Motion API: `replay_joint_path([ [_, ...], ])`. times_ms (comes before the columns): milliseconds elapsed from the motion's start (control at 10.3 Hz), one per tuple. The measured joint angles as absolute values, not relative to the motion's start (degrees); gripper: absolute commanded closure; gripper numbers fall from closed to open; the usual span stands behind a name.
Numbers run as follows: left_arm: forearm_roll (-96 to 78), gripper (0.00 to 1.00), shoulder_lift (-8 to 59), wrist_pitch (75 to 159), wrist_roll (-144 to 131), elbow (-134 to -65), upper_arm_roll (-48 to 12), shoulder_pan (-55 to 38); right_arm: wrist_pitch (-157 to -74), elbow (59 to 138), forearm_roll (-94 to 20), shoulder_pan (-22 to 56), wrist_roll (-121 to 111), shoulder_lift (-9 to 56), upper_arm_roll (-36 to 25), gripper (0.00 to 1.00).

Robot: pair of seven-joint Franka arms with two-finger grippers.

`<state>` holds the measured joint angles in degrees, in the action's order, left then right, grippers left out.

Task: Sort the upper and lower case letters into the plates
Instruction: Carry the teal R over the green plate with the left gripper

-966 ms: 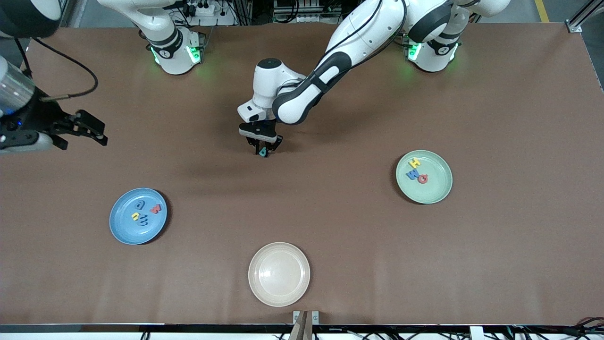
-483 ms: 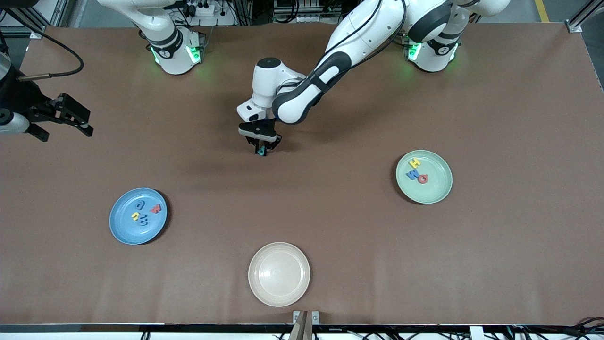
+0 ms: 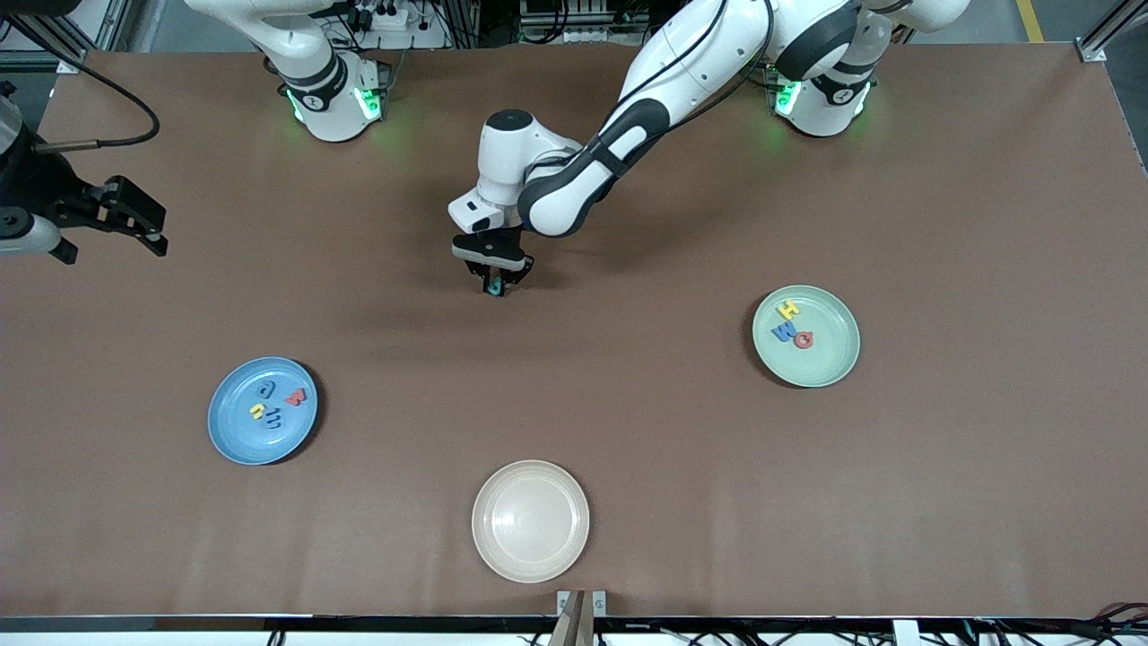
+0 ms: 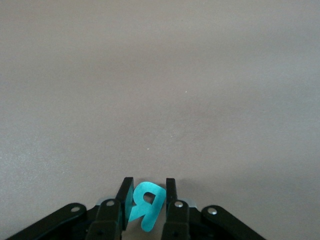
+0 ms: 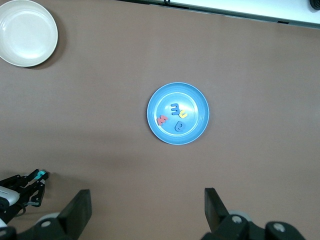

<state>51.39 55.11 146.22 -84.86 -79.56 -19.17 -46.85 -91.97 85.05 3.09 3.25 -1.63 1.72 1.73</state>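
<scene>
1. the left gripper (image 3: 496, 285) is clamping the teal letter (image 4: 145, 205) over mid-table.
2. the right gripper (image 3: 134, 218) is waiting, jaws wide, over the table's edge at the right arm's end.
3. other letters are lying in the blue plate (image 3: 235, 440) and green plate (image 3: 830, 359).

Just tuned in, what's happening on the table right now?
The left gripper is shut on a teal letter R, low over the bare middle of the table. The right gripper waits open, up over the right arm's end. The blue plate already holds four letters and the pale green plate holds three. The cream plate, nearest the front camera, has nothing in it.
</scene>
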Motion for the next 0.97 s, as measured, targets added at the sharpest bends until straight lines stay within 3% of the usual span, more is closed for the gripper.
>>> replay_joint_path([
  [290,47.50,0.85,53.61,145.76,-78.69,-79.66,-18.99,-44.36,-91.95,84.24,3.09,3.01,-1.63,3.92,1.59,0.00],
  [580,46.40,0.83,53.40,145.60,-67.33,-80.32,-20.98,-33.25,-91.68,83.70,2.74,3.03,-1.60,4.80,1.64,0.00],
  [966,46.00,0.82,51.34,143.80,-39.40,-89.81,-36.59,1.67,-89.25,82.59,0.91,2.85,-1.46,4.55,1.24,0.00],
])
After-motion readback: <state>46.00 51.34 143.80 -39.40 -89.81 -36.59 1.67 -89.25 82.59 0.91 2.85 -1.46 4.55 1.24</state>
